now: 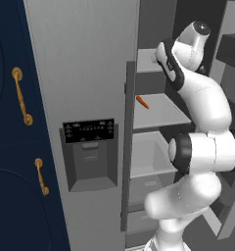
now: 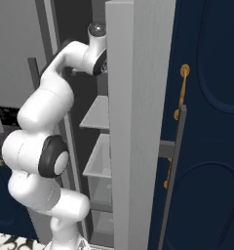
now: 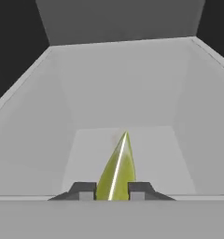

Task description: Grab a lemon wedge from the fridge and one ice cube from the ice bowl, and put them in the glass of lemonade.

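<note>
Pincer (image 3: 112,191) clamps the lemon wedge (image 3: 117,170) above a fridge (image 1: 85,73) shelf (image 3: 123,140). Fetching step; the next move probably calls for withdrawing toward the glass.

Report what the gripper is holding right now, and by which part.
The gripper is shut on the lemon wedge, its fingers pinching the wide base from both sides; the pointed tip sticks out ahead, over the fridge shelf.
</note>
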